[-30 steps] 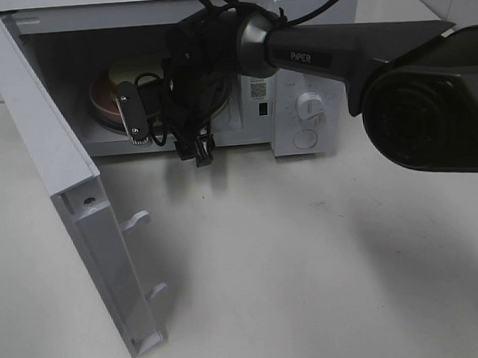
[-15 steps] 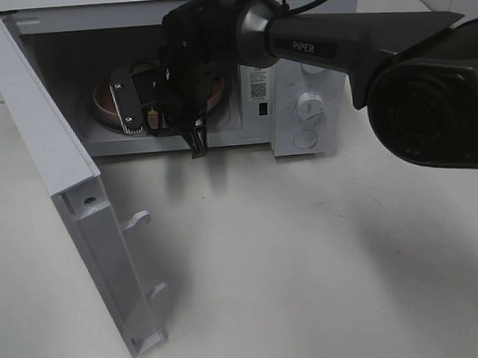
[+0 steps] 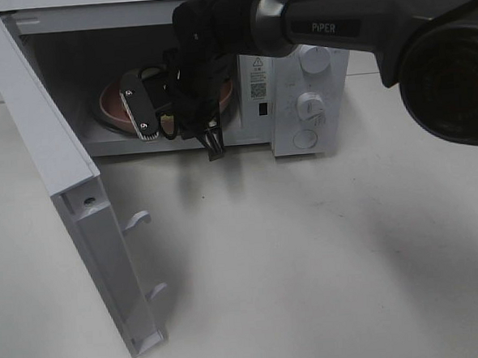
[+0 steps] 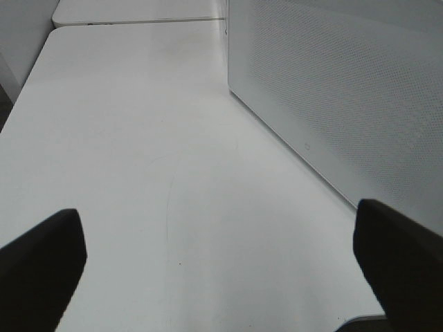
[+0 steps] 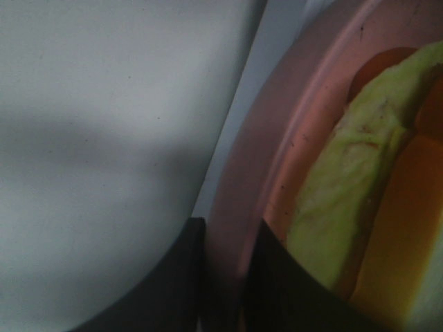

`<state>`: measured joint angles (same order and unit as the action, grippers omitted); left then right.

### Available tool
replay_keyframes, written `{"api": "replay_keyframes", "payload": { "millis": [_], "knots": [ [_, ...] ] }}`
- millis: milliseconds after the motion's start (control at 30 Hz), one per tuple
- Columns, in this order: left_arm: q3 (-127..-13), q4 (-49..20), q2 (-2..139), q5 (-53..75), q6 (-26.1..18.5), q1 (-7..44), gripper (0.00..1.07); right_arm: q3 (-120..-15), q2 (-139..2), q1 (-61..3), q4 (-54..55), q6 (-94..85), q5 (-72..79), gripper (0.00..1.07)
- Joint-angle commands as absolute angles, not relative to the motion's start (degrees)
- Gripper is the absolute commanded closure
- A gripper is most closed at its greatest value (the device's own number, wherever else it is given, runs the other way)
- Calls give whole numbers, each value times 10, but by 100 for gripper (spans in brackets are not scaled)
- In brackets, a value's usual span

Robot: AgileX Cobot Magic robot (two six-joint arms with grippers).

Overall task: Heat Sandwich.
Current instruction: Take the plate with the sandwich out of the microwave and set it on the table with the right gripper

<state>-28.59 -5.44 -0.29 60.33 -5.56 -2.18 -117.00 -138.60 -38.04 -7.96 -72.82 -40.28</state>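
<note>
Fingers, left arm: the left gripper [image 4: 221, 266] is spread wide with nothing between its fingers [image 4: 41, 266]. It hangs over bare table [image 4: 138, 138] beside the microwave's perforated side wall [image 4: 346, 90].
Door: the door [image 3: 51, 158] is swung fully open at the microwave's left edge, latch hooks facing out, and it stands clear of the mouth.
Fingers, right arm: the right gripper [image 5: 225, 277] reaches into the cavity and pinches the rim of the pink plate [image 5: 242, 173], one finger outside the rim and one inside.
Sandwich: the sandwich [image 5: 346, 194] lies on the plate inside the cavity, just beyond the inner finger toward the plate's middle. Its long axis runs roughly along the rim at the pinch.
Nearer arm: the right, by far.
Next move, as a judgement: the plate can only travel straight through the cavity's front edge, kept level so the sandwich does not slide.
In the way: the cavity roof is close above the wrist. The control panel [image 3: 307, 102] stands at the right edge.
</note>
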Motion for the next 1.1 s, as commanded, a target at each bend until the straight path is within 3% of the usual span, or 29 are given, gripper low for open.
{"api": "replay_keyframes", "payload": {
  "millis": [33,333,633,1100],
  "knots": [
    [-284,-53,-17,595,-53,-23,5,-1136,-1369,-380,-68,-751,-414,107],
    [-284,-53,-17,595,-53,-23,5,-1082,-1333,-380,-68,-776,-370,107],
    [-284,-53,-17,595,-53,-23,5,-944,-1254,-380,-68,-809,-258,107],
    [-284,-53,-17,595,-53,-23,5,-827,-1175,-380,-68,-825,-162,107]
  ]
}}
